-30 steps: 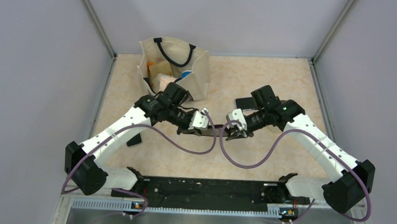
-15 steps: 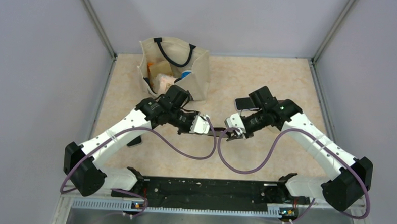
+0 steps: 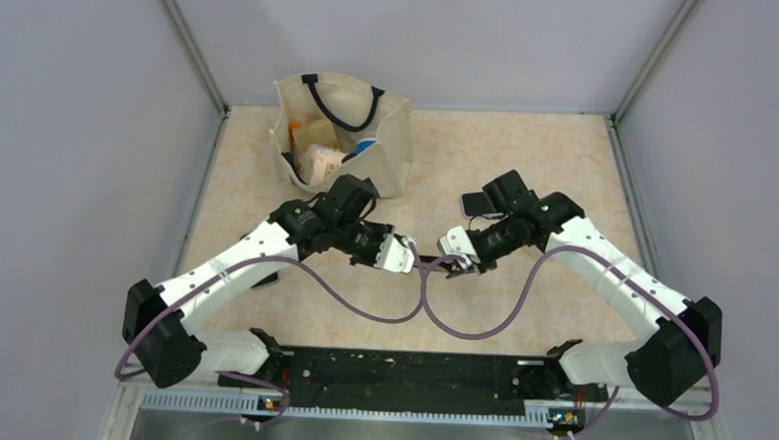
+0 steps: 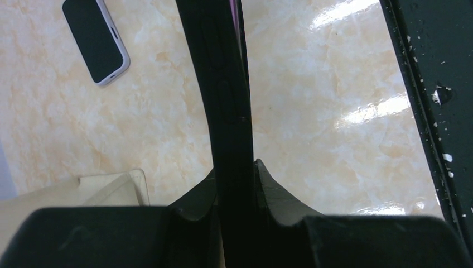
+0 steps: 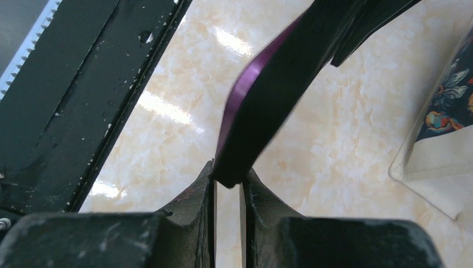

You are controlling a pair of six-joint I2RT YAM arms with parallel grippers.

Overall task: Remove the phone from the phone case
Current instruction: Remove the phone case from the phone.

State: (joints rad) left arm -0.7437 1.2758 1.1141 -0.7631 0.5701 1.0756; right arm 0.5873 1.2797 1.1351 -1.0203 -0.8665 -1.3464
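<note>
A black phone case (image 4: pixel 223 95) with a purple phone (image 5: pixel 245 84) in it is held edge-on in the air between my two grippers, above the table's near middle (image 3: pixel 429 263). My left gripper (image 4: pixel 235 167) is shut on one end of the case, which runs straight up out of that view. In the top view, the left gripper (image 3: pixel 411 259) sits just left of centre. My right gripper (image 5: pixel 228 176) pinches the opposite corner of the case at its fingertips; it shows in the top view (image 3: pixel 450 265) too. The phone's purple edge shows along the case rim.
A second phone in a white case (image 4: pixel 96 39) lies face up on the table by the right arm (image 3: pixel 481 201). A cream tote bag (image 3: pixel 340 129) full of items stands at the back left. A dark flat object (image 3: pixel 264 274) lies under the left arm. The black base rail (image 3: pixel 399 369) runs along the near edge.
Both grippers have come down slightly, keeping the cased phone between them. The right gripper's hold has slid to the very corner.
</note>
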